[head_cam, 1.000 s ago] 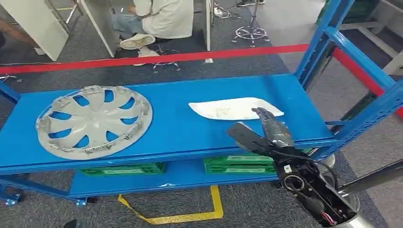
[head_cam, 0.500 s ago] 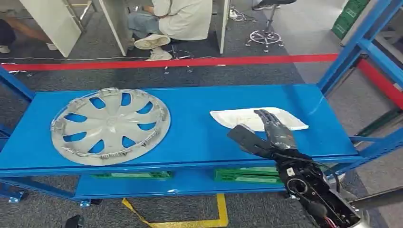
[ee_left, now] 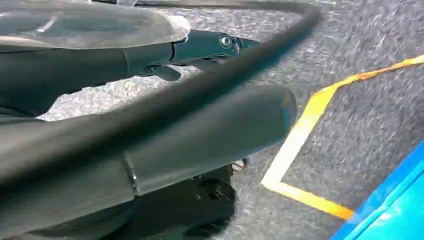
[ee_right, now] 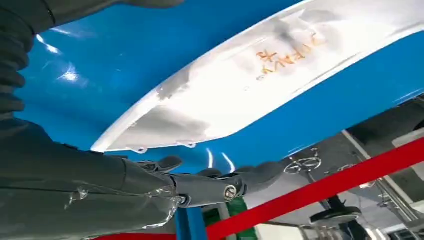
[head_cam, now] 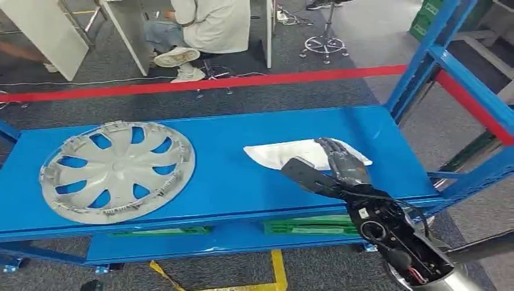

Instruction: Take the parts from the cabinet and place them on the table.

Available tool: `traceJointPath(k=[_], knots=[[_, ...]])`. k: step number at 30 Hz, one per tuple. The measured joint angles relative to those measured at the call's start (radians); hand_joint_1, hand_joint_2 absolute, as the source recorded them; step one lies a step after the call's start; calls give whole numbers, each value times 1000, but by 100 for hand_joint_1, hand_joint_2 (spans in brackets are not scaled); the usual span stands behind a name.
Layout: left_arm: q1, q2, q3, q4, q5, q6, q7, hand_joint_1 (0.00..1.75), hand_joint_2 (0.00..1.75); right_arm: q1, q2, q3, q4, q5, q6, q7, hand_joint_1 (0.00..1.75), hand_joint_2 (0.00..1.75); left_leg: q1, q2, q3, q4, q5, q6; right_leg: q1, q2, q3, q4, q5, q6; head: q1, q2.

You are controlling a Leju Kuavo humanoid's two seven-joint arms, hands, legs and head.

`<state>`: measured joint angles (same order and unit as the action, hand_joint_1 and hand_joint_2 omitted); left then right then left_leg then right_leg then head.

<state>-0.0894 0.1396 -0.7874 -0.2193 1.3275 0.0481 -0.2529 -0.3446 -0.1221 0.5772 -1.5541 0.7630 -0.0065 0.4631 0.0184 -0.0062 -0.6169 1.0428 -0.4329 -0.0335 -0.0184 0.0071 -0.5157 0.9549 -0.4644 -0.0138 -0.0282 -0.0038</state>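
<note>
- Head view: right hand (head_cam: 330, 167), fingers spread and empty, reaches over the white part (head_cam: 285, 153) lying right of the shelf's (head_cam: 242, 176) centre, apparently to grasp it; hubcap (head_cam: 117, 171) lies near its left edge.
- Left wrist view: left hand (ee_left: 200, 47) hangs above the floor (ee_left: 350, 125); grip uncertain.
- Right wrist view: fingers (ee_right: 215, 186) extend beside the part's rim.

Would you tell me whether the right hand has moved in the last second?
Yes: the right hand has reached farther across the white part, fingers now near its far edge.

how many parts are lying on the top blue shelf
2. The silver hubcap lies flat at the shelf's left end. The white panel lies right of centre, with the right hand over its near edge. Nothing else shows on that shelf.
</note>
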Motion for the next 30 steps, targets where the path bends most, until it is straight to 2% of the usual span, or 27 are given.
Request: traceJointPath(k=[1,2,3,4,5,9,11,15,17,30], knots=[[0,0,0,0,2,0,0,0,0,-1,0,0,0,1,5,1,0,175,0,1,32,-78,25,4,1,0,2,0,-4,5,-5,0],[-3,1,0,0,3,0,-2,0,0,-3,0,0,2,2,11,5,0,175,-7,1,41,-95,15,6,8,2,0,3,-8,13,-11,0],[-3,1,0,0,3,-2,-2,0,0,-5,0,1,5,5,18,11,0,175,-6,0,39,-94,15,12,7,2,0,0,-9,16,-5,0],[-3,-2,0,0,3,-2,-3,0,0,-6,0,1,8,8,20,13,0,175,-1,0,40,-98,16,7,14,0,0,5,-21,1,2,0],[-1,-2,0,0,3,-2,-3,0,0,-7,0,1,11,10,22,14,0,175,-3,-1,43,-99,15,6,11,-1,2,4,-16,-12,7,0],[0,-2,2,0,5,-4,-7,0,0,-18,0,2,25,12,28,15,0,175,-8,-2,43,-98,13,16,8,0,9,-6,-12,-3,20,0],[-1,-2,2,0,5,-5,-7,0,0,-24,0,2,35,13,32,14,0,175,-9,-2,43,-97,12,19,8,0,11,-10,-11,6,23,0],[0,-2,3,0,5,-5,-7,0,0,-37,-3,2,60,17,40,12,0,175,-9,-2,43,-97,10,23,8,0,12,-13,-12,10,30,0],[-1,-2,3,0,2,-6,-8,0,0,-47,-6,1,79,21,50,12,0,175,-9,-2,43,-97,10,23,7,0,12,-13,-12,19,31,0],[0,-2,3,0,-19,-25,-7,0,0,-86,-61,-29,236,10,76,18,0,175,-8,-1,47,-100,11,22,10,0,13,-13,-12,20,27,0]])
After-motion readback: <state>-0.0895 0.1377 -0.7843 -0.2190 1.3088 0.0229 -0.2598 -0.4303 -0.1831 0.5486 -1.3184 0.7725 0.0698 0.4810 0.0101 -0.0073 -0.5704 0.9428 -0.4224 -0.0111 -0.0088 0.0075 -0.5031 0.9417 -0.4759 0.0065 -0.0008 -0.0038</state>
